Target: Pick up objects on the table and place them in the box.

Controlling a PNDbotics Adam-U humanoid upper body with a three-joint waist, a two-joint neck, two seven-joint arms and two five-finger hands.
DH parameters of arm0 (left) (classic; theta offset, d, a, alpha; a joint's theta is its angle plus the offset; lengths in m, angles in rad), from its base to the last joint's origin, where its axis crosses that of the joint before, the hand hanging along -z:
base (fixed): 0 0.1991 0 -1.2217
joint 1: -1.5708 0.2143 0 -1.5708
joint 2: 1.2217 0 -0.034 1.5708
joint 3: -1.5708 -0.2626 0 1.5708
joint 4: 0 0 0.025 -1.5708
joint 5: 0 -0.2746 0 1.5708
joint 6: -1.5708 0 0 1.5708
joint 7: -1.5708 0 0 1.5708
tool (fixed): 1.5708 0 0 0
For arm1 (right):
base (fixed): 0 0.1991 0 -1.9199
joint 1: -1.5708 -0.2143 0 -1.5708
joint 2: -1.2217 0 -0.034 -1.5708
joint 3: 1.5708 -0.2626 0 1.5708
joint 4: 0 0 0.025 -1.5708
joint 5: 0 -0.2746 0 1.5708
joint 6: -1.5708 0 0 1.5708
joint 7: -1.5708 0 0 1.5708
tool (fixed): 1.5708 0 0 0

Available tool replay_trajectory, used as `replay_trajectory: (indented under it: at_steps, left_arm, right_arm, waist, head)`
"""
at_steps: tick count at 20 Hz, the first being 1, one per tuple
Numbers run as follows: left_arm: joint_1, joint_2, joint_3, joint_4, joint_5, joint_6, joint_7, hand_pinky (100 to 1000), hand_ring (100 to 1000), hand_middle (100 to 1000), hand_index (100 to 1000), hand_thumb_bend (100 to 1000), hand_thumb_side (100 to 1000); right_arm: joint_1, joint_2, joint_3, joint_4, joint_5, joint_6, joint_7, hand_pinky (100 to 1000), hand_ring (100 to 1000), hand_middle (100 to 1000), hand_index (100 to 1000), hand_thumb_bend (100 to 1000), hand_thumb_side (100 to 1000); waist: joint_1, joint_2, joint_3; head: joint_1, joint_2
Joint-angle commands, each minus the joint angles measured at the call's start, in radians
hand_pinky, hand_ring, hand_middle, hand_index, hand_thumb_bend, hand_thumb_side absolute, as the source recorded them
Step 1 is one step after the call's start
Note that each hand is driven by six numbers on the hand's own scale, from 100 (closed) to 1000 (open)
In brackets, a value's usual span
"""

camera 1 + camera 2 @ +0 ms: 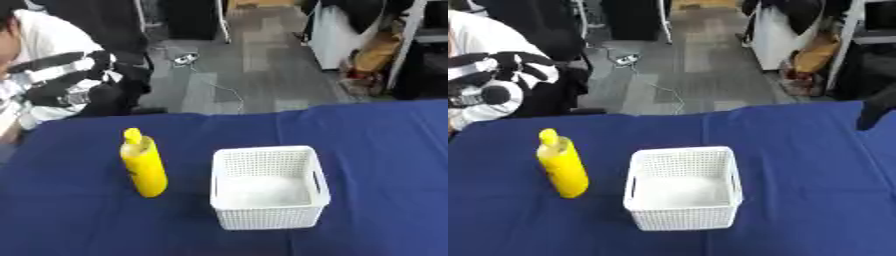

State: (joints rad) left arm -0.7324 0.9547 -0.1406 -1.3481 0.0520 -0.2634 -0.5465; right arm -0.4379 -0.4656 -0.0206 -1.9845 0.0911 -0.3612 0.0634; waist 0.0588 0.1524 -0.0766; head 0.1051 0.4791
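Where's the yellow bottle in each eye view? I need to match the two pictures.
Left eye view: the bottle stands upright left of centre on the blue cloth, apart from the basket.
Right eye view: the bottle sits further left in the picture, again upright and apart from the basket.
Shared landmark: the white basket, just right of the bottle in both views.

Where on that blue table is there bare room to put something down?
Most of the table is bare: the whole stretch right of the basket, the near-left corner in front of the bottle, and the strip behind both. The only tight spot is the narrow gap between bottle and basket.
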Motion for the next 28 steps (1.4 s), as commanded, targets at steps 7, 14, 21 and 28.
replay_trajectory:
  at_steps: [7, 14, 21, 28]
  left_arm:
    - [-0.037, 0.021, 0.02, 0.037, -0.018, -0.007, -0.06, 677, 874, 991, 1000, 794, 885]
    - [-0.049, 0.024, 0.022, 0.062, -0.026, -0.011, -0.073, 680, 891, 1000, 1000, 782, 890]
    - [-0.061, 0.021, 0.026, 0.092, -0.034, -0.022, -0.082, 682, 901, 1000, 1000, 786, 873]
    - [-0.069, 0.02, 0.023, 0.109, -0.062, -0.05, -0.095, 691, 897, 1000, 1000, 799, 795]
  right_arm:
    - [-0.011, -0.01, -0.007, -0.016, -0.004, -0.003, 0.006, 428, 417, 478, 633, 285, 917]
    - [-0.015, -0.006, -0.008, -0.016, -0.004, -0.006, 0.01, 429, 417, 478, 634, 286, 917]
    - [-0.022, -0.003, -0.008, -0.016, -0.006, -0.007, 0.014, 429, 418, 479, 634, 285, 915]
    - [-0.026, -0.002, -0.008, -0.016, -0.007, -0.008, 0.017, 430, 418, 479, 634, 285, 914]
  waist:
    - [-0.014, 0.002, -0.003]
    - [-0.021, 0.017, -0.011]
    - [-0.024, 0.028, -0.017]
    - [-0.025, 0.035, -0.022]
  head:
    - [-0.008, -0.038]
    - [-0.007, -0.054]
    - [-0.008, -0.066]
    - [-0.005, -0.067]
